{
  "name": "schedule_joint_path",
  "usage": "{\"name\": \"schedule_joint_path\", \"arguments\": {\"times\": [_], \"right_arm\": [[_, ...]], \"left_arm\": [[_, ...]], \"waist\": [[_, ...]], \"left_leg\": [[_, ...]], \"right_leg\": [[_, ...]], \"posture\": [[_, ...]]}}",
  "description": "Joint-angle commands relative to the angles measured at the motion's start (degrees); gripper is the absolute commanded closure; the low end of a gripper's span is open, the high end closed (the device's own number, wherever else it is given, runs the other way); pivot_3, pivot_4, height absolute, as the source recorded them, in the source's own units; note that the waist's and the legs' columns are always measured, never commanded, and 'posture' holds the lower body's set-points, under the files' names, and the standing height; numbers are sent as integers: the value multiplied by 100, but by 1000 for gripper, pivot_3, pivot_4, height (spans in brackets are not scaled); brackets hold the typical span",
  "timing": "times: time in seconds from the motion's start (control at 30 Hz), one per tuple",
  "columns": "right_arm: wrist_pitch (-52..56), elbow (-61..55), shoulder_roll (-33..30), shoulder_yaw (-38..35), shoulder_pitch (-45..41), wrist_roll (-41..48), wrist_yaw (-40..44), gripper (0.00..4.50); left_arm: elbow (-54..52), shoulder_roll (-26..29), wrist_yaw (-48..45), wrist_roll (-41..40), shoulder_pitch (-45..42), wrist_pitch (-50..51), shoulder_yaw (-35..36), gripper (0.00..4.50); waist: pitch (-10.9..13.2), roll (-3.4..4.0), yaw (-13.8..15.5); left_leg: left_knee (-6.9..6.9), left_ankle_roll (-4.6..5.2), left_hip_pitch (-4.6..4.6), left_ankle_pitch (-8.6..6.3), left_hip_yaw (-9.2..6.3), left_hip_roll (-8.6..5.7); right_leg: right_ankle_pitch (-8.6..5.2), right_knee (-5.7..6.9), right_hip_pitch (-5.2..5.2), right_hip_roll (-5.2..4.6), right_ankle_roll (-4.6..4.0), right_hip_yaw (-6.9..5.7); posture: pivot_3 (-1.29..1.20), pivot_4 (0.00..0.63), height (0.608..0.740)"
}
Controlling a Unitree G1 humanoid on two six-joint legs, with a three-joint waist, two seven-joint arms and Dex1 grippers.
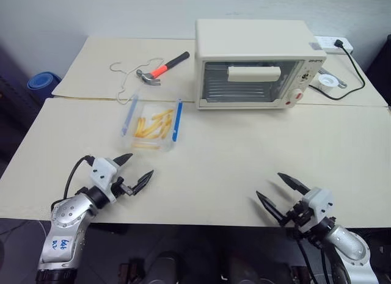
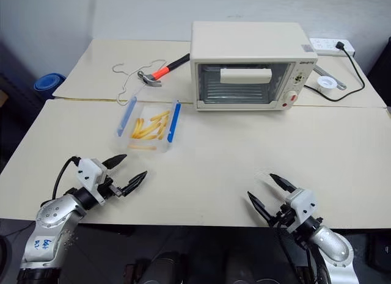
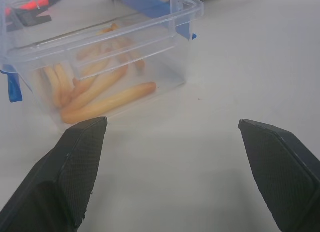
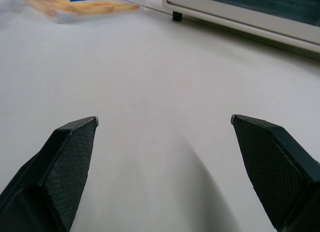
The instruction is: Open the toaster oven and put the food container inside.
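Left eye view: toaster oven (image 1: 253,64) far w/ door closed; food container (image 1: 151,125) to its left, nearer. Left gripper (image 1: 134,171) & right gripper (image 1: 283,192) near, both jaws spread, empty.

Toaster oven (image 4: 240,15) fully in view; knob markings too small.

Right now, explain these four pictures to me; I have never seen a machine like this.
A two-armed robot stands at a table. Two pictures come from cameras in its head, two from its wrists. Each arm ends in two black fingers: the left gripper and right gripper are both open and hold nothing. On the table: a closed toaster oven, a clear food container of yellow sticks in front of the left gripper, a hammer, a wire, and a power strip.
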Motion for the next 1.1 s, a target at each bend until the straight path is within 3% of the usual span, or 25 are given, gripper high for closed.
{"name": "schedule_joint_path", "arguments": {"times": [0.03, 0.13, 0.23, 0.3, 0.4, 0.6, 0.87, 1.1], "right_arm": [[50, 76, -161, -326, -344, 268, 27, 38], [529, 233, -442, -506, -1007, 637, 105, 38], [1050, 803, -823, -522, -2074, 746, 260, 38], [1220, 1359, -947, -480, -2826, 640, 263, 38], [1378, 2209, -977, -344, -3936, 461, 354, 38], [1189, 3587, -791, 40, -5535, 58, 720, 38], [826, 4485, -428, 52, -6440, -135, 829, 38], [729, 3894, -348, -28, -5991, 211, 1508, 38]], "left_arm": [[-299, 80, -64, -100, -43, 73, 0, 0], [-475, 232, -147, -395, -166, 526, 111, 0], [-658, 421, -582, -1714, -501, 1363, 554, 0], [-736, 576, -749, -2175, -745, 1711, 691, 0], [-838, 774, -863, -2564, -1120, 2111, 703, 0], [-943, 588, -678, -2847, -1460, 2357, 619, 0], [-1075, 461, -558, -2598, -1272, 2249, 484, 0], [-1059, 378, -459, -2451, -1251, 2127, 407, 0]], "waist": [[0, 0, 0], [5, 6, -9], [6, 8, -28], [8, 10, -26], [9, 14, -26], [12, 16, -26], [13, 18, -49], [14, 19, -76]], "left_leg": [[0, 0, 0, 0, 0, 0], [9, 1, -3, 0, 2, 0], [15, -3, -2, -2, 2, 12], [23, -4, -6, -1, 6, 19], [22, -9, -8, -3, 2, 22], [20, -7, -15, -3, 2, 16], [26, -7, -20, -3, 2, 17], [23, -8, -20, -3, -1, 19]], "right_leg": [[0, 0, 0, 0, 0, 0], [0, 2, -1, -1, 0, 1], [0, 1, -1, -3, -1, 4], [3, 10, -4, -3, -5, 5], [0, 13, -6, 2, -10, -1], [0, 15, -7, 14, -10, -25], [0, 15, -7, 16, -9, -51], [0, 15, -7, 16, -9, -50]], "posture": [[0, 150, 740], [0, 150, 740], [0, 150, 740], [0, 150, 740], [0, 150, 740], [0, 150, 740], [0, 150, 740], [0, 150, 740]]}}
